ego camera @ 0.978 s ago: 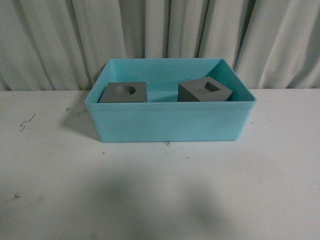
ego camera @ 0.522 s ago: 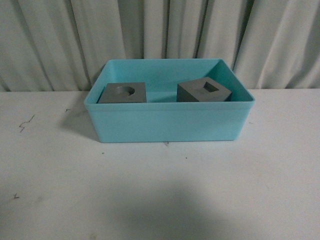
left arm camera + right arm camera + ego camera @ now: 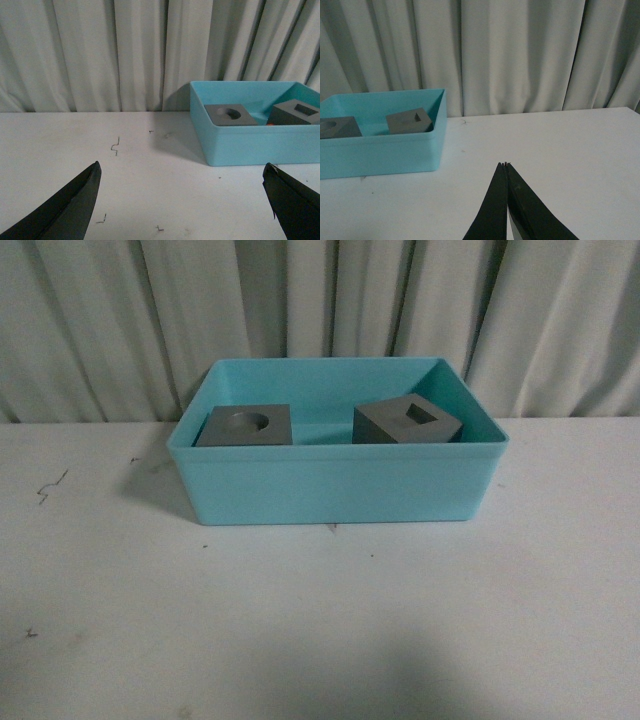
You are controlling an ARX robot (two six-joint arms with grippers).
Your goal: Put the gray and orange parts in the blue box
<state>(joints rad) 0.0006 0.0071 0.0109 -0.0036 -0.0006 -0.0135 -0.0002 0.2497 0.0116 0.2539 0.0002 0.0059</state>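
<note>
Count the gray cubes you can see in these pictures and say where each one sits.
2. The cube with a round hole sits at the left inside the blue box; the cube with a square hole sits at the right. The box's wall may hide more.

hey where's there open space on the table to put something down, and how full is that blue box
Bare table lies in front of the blue box and on either side of it, back to the curtain. Inside, the round-recess cube and square-recess cube leave a gap between them; something orange peeks there.
</note>
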